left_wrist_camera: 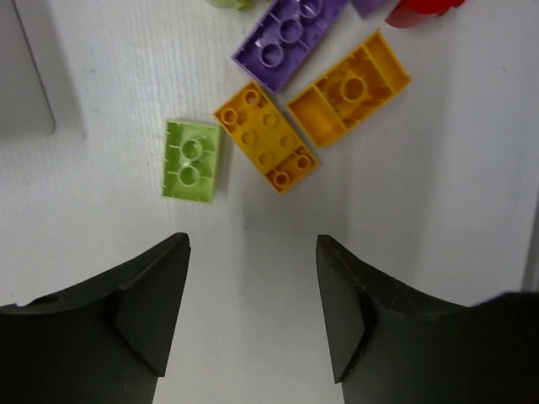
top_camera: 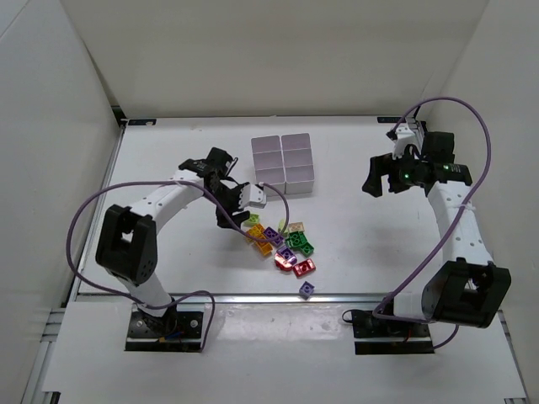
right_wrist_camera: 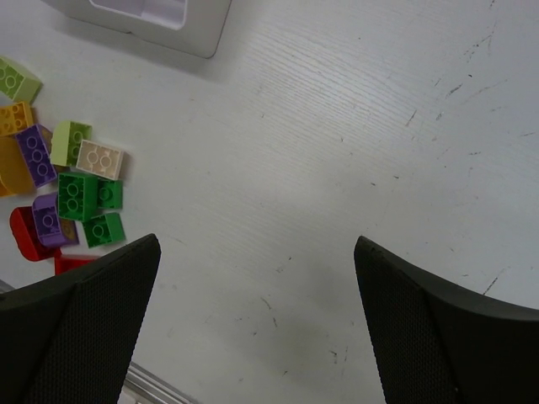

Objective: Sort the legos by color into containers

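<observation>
- Top view: The block of six white thin-walled square plastic bins (top_camera: 284, 160) is seated on the white table (top_camera: 168, 151) at mid-width, nearer the far edge than the near edge.
- The small glossy studded plastic bricks (top_camera: 282, 242) are heaped loose between the bins and the near edge. Orange, purple, green, red and yellow-green pieces are seen. A single purple brick (top_camera: 306, 289) lies apart, just beside the near edge.
- The left gripper (top_camera: 234, 219) is held at the left margin of the heap. The right gripper (top_camera: 383, 185) is held over bare table toward the right edge, well apart from the bricks.
- Left wrist view: The left gripper (left_wrist_camera: 253, 244) is spread, with nothing between its fingers. Ahead of it a yellow-green brick (left_wrist_camera: 193, 159) lies just beside an orange studded brick (left_wrist_camera: 265, 137). Beyond these are an orange brick turned hollow side up (left_wrist_camera: 349, 88) and a long purple brick (left_wrist_camera: 289, 38).
- Right wrist view: The right gripper (right_wrist_camera: 257, 244) is spread wide over bare table. The heap is seen at the left, including a tan brick (right_wrist_camera: 99, 157) and a dark green brick (right_wrist_camera: 77, 195). A corner of the bins (right_wrist_camera: 206, 34) is seen at the top.
</observation>
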